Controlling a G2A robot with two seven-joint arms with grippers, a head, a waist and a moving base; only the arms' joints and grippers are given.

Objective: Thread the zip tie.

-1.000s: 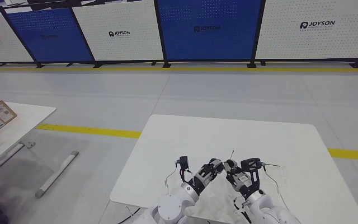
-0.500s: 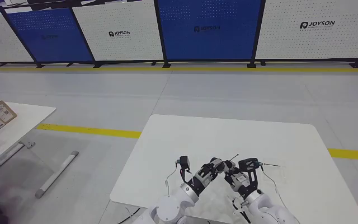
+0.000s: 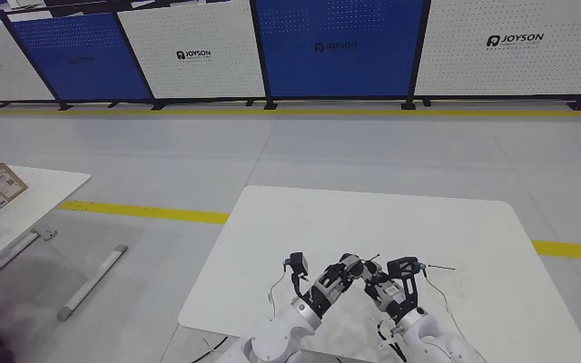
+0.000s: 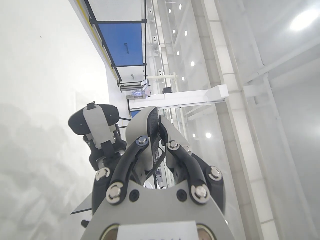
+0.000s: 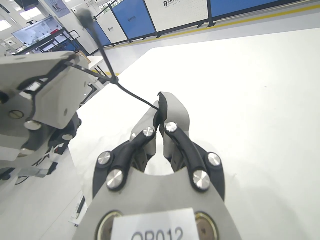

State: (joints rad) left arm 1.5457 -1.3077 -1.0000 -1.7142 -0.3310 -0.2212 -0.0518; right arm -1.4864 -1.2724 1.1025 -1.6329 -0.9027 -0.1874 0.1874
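I see the zip tie (image 5: 115, 79) stretched leftward from my right gripper (image 5: 160, 106), clamped on it, to the left gripper (image 4: 158, 126), which also pinches it.

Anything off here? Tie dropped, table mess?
Nothing stands out. The zip tie is off the table, pinched in the right claw and running to the left claw. Only a tiny dark speck on the tabletop.
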